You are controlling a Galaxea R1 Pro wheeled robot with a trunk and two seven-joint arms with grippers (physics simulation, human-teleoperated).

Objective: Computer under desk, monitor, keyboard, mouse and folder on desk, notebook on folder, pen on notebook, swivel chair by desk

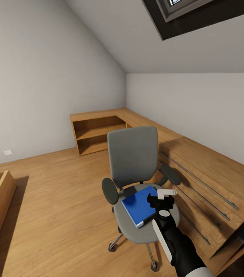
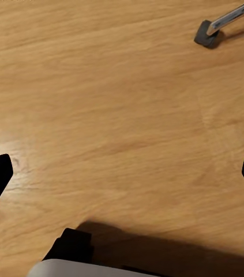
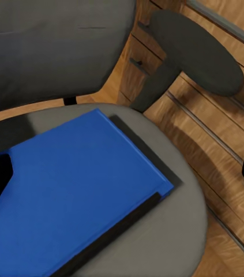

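Bedroom: swivel chair stands on the wood floor, beside low wooden shelving; seat faces the robot. Folder lies flat on the seat middle, one corner reaching toward the seat's front edge; a dark slab edge shows under it in the right wrist view, identity unclear. Right gripper hovers just over the folder's near edge, jaws spread wide, holding nothing; left gripper hangs over bare floor, jaws likewise apart, empty. Judgement: folder thin, light, fairly stiff, smooth cover likely slippery; best taken at the corner toward the seat's front, pinching across its thickness.
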